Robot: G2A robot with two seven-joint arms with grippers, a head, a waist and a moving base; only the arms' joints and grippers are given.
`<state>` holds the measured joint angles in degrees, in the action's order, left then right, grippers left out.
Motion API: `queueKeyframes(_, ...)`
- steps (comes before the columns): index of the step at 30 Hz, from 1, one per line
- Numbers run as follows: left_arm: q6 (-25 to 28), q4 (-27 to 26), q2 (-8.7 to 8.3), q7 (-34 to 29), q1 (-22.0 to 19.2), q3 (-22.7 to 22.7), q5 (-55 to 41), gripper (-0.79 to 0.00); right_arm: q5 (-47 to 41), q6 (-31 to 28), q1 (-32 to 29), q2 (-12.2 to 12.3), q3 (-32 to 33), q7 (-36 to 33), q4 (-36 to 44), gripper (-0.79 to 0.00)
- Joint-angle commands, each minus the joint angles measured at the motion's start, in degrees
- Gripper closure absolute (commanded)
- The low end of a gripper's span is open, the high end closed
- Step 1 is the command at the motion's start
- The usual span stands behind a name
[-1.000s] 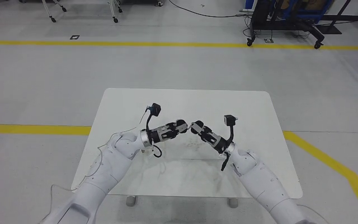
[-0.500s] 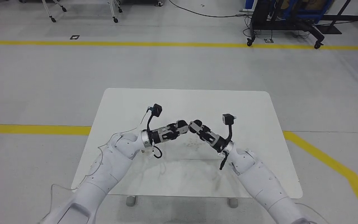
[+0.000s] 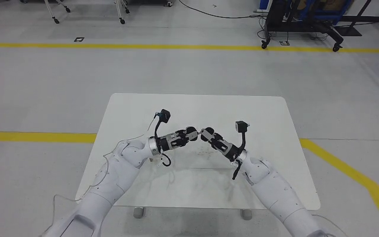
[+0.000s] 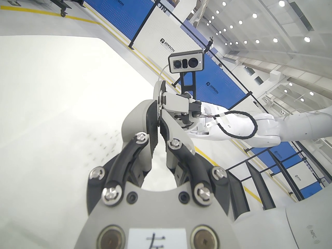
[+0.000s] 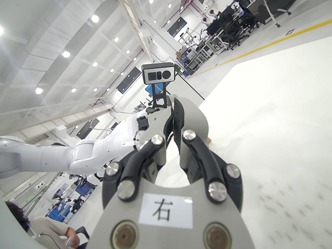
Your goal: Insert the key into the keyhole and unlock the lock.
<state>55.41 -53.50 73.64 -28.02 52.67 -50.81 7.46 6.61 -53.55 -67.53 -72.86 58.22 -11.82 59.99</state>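
Both clenched: my grey, black-padded left hand point(image 4: 158, 120) and matching right hand point(image 5: 173, 120), tips meeting above white desk point(image 3: 260, 112) centre. Can't make out key or lock there. Presumably small, stiff, slippery metal; pinch flat bow.

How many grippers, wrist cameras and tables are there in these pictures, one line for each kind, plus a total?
Grippers: 2, the left gripper and the right gripper, tip to tip above the table.
Wrist cameras: 2, the left arm's camera and the right arm's camera.
Tables: 1, the white table.
Total: 5.
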Motion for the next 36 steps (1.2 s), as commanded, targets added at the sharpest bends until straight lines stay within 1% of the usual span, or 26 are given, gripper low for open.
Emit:
queueKeyframes(1,-0.03,-0.18,-0.07,0.71,0.23,-0.29,0.45,0.000,0.14,0.06,-0.03,-0.04,-0.01,-0.14,-0.16,0.000)
queueKeyframes(8,-0.05,-0.80,-0.20,1.07,0.72,-0.59,0.51,0.000,0.27,-0.01,-0.07,-0.17,0.06,-0.42,-0.23,0.000)
queueKeyframes(9,-0.03,-0.86,-0.20,1.05,0.77,-0.59,0.41,0.000,0.22,-0.08,-0.10,-0.18,0.09,-0.43,-0.16,-0.025)
queueKeyframes(10,-0.05,-0.90,-0.21,1.01,0.78,-0.60,0.37,0.000,0.20,-0.09,-0.13,-0.19,0.13,-0.47,-0.15,-0.286)
queueKeyframes(11,-0.07,-0.93,-0.22,0.97,0.80,-0.61,0.34,0.000,0.19,-0.08,-0.15,-0.19,0.17,-0.52,-0.13,-0.320)
queueKeyframes(13,-0.05,-1.02,-0.23,1.01,0.86,-0.65,0.19,0.000,0.18,-0.04,-0.19,-0.21,0.21,-0.71,-0.17,-0.323)
queueKeyframes(14,-0.05,-1.05,-0.24,0.98,0.88,-0.68,0.17,0.000,0.21,0.04,-0.20,-0.21,0.24,-0.77,-0.20,-0.345)
queueKeyframes(15,-0.05,-1.09,-0.26,0.94,0.91,-0.71,0.15,0.000,0.25,0.05,-0.21,-0.22,0.26,-0.85,-0.22,-0.453)
queueKeyframes(16,-0.06,-1.12,-0.29,0.89,0.93,-0.76,0.16,0.000,0.22,0.02,-0.22,-0.23,0.31,-0.83,-0.27,-0.671)
queueKeyframes(17,-0.08,-1.12,-0.33,0.97,0.94,-0.90,0.16,0.000,0.19,0.07,-0.23,-0.24,0.37,-0.77,-0.39,-0.785)
queueKeyframes(22,0.86,-1.32,-0.63,0.33,1.10,-1.46,-0.44,0.000,-0.39,0.18,-0.30,-0.34,0.66,0.29,-0.53,-0.785)
queueKeyframes(30,0.49,-1.37,-0.67,0.03,1.26,-1.49,-1.32,0.000,-0.02,0.81,-0.38,-0.31,0.73,0.16,-0.45,-0.785)
queueKeyframes(32,-0.69,-2.45,-0.80,0.22,1.59,-1.66,0.22,0.000,1.57,1.18,-0.13,-0.08,1.08,-0.99,-0.11,-0.785)
queueKeyframes(34,-1.78,-3.68,-1.25,0.72,1.93,-2.53,4.16,0.000,4.46,-0.35,0.85,0.60,2.33,-3.80,-1.12,-0.785)
queueKeyframes(36,-2.03,-4.64,-1.54,0.86,2.36,-2.97,6.52,0.000,5.96,-1.02,1.18,1.04,3.43,-4.55,-1.65,-0.785)
